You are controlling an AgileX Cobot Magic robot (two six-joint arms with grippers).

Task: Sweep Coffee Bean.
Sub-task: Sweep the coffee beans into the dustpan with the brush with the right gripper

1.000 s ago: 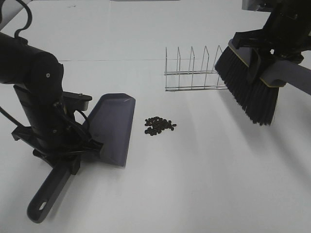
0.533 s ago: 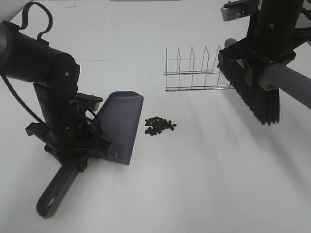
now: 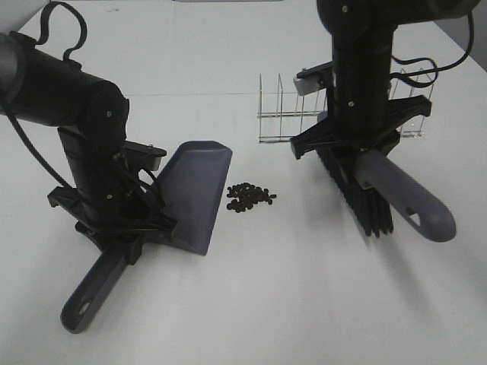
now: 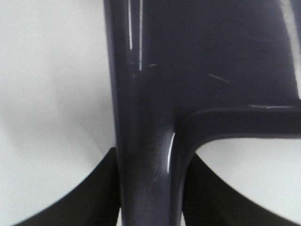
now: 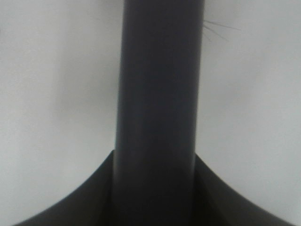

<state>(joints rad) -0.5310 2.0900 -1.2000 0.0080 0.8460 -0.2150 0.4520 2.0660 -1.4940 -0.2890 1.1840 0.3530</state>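
Exterior high view: we see the dark oval coffee bean cluster (image 3: 249, 197) unswept; left gripper (image 4: 149, 197) clamps the grey-purple plastic dustpan (image 3: 194, 194), right gripper (image 5: 154, 188) the black-bristled brush (image 3: 396, 194).

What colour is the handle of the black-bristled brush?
The long plastic handle of the black-bristled brush is grey-purple. The exterior high view shows it best.

White table (image 3: 304, 304): coffee bean (image 3: 249, 197) cluster beside dustpan (image 3: 196, 190); wire rack (image 3: 275, 115) behind.
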